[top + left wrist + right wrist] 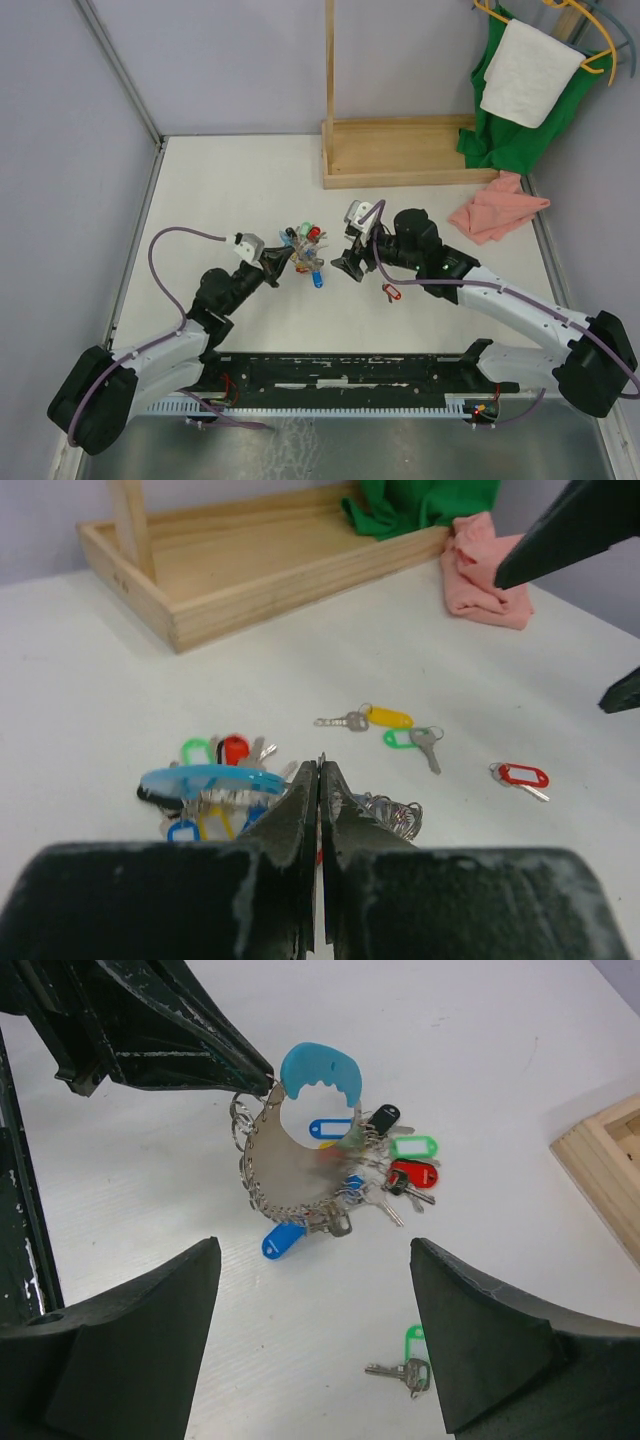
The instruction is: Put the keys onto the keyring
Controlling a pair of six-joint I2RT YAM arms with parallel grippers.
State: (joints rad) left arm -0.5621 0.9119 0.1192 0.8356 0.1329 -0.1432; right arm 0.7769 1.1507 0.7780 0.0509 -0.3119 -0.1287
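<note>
- The keyring (295,1165) is showing grey metal under a light-blue band, with its tags running blue, green, red, black and yellow.
- The yellow-tagged key (386,717), green-tagged key (403,738) and red-tagged key (523,776) are gleaming silver against the white table (230,180).
- The wooden tray (400,150) is showing pale, unpainted grain.
- A pink cloth (497,210), a green cloth (505,140) and a white towel (528,72) are adding plain, unpatterned colour.
- The left gripper (320,780) is appearing black, flecked with grey scuffs.
</note>
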